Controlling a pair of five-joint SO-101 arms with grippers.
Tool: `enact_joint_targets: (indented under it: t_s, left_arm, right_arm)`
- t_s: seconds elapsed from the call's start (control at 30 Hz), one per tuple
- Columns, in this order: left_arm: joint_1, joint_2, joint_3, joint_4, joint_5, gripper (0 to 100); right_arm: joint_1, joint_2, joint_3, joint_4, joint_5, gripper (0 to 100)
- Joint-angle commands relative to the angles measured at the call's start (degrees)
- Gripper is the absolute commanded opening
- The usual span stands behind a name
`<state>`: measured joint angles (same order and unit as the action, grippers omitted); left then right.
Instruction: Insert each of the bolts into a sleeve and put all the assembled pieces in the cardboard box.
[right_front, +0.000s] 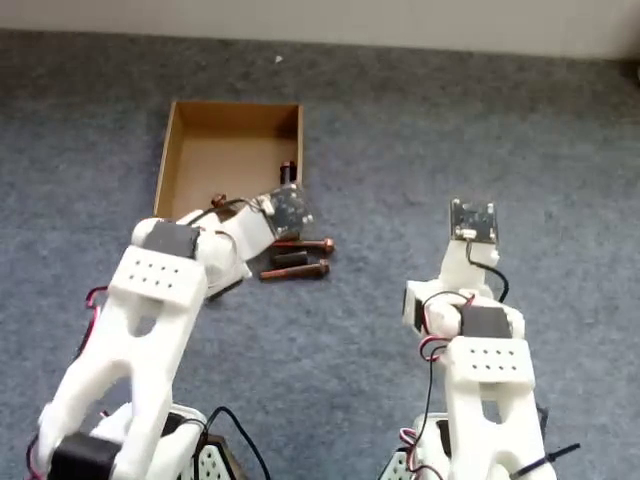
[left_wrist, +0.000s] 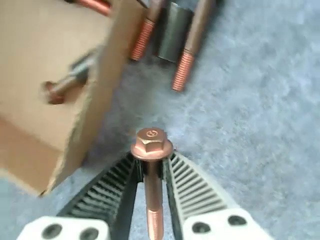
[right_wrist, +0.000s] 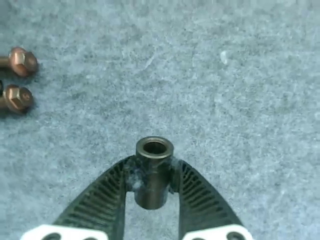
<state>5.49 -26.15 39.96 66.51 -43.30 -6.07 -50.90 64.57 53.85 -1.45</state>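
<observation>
Beside the cardboard box (right_front: 166, 160), the left gripper (left_wrist: 152, 162) clamps a bolt (left_wrist: 151, 145); the right gripper (right_wrist: 154, 165) clamps a sleeve (right_wrist: 152, 192). Next, likely: line threads up with bore.

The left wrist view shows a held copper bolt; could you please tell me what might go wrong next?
Pinched only near its head by the left hand, the copper hex-head bolt may tilt and miss the narrow bore of the dark metal sleeve in the right hand. The left hand is also close to the wall of the brown cardboard box and could nudge it.
</observation>
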Motion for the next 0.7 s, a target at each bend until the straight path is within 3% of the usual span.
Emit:
enact_joint_targets:
  t_s: [0.0, 0.13, 0.37, 0.67]
  left_arm:
    - [3.6, -15.4, 0.3, 0.3, 8.2, 1]
    - [6.2, -25.6, 2.1, 0.2, 18.5, 1]
    - [6.5, -37.1, 2.1, -0.3, 35.5, 1]
    - [6.5, -45.0, 2.1, -4.4, 51.2, 1]
  right_arm:
    - [0.3, -8.8, -3.7, 0.3, 0.0, 0.5]
    - [-0.3, -18.3, -0.7, 0.9, 2.0, 0.5]
    - [-10.6, -29.3, 4.3, 0.7, 3.5, 0.5]
    - [-21.4, -35.6, 4.5, 0.7, 3.6, 0.5]
